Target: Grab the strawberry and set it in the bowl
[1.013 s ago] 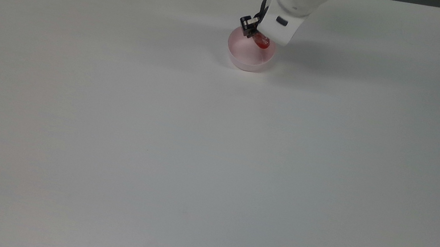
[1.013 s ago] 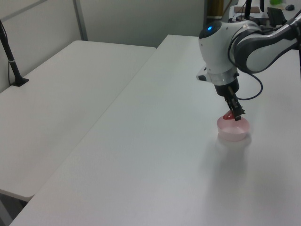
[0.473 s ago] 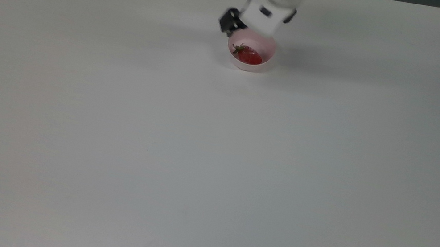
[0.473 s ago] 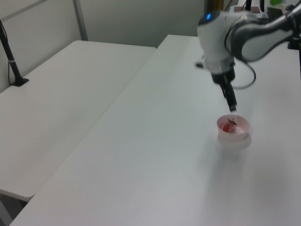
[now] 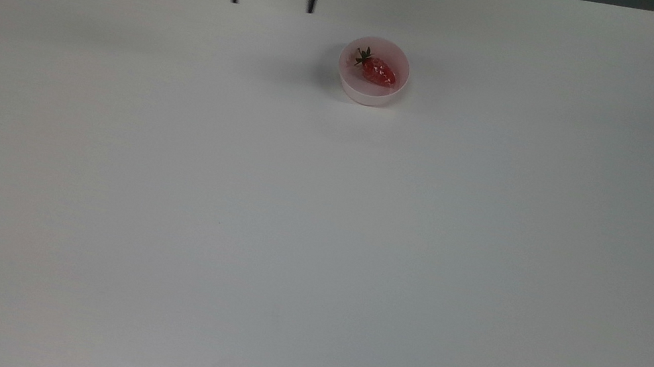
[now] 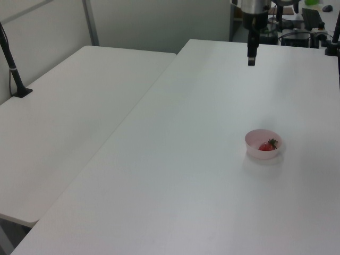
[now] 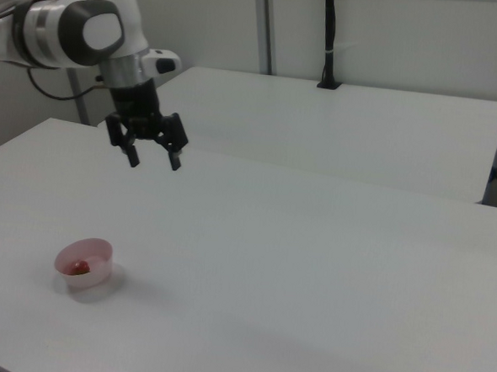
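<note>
Strawberry (image 5: 379, 71), glossy red, dark-green-topped

Lab: bare white tables (image 7: 329, 241), partition walls (image 6: 159, 21) (robot workstation).

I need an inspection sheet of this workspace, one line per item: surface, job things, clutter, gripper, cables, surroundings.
Surface: white table, bare apart from the bowl.
Job's things: strawberry lies inside the pink bowl; bowl stands upright near the top view's upper middle.
Clutter: nothing seen.
Gripper: gripper open, holding nothing, raised above the table, apart from the bowl toward the top view's upper left.
Cables: a cable hangs by the arm in the right view; another runs down a black pole in the left view.
Surroundings: a second white table beside the first; grey partition wall behind.
</note>
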Robot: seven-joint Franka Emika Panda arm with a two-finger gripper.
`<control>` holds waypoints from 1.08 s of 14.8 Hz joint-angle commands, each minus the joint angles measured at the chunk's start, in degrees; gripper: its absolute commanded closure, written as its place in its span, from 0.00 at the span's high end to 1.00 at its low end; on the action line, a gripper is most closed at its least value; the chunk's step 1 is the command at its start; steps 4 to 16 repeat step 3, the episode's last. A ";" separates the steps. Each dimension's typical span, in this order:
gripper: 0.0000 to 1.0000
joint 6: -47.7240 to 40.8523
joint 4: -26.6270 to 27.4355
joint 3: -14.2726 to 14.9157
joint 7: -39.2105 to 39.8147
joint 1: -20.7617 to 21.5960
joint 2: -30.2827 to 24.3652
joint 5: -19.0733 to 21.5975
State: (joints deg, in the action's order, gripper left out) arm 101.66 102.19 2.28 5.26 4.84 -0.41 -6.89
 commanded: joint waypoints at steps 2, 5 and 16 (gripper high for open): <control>1.00 4.07 -2.43 0.63 -1.13 -2.38 1.82 0.48; 1.00 4.16 -2.52 0.63 -1.04 -2.82 1.73 0.56; 1.00 4.16 -2.52 0.63 -1.04 -2.82 1.73 0.56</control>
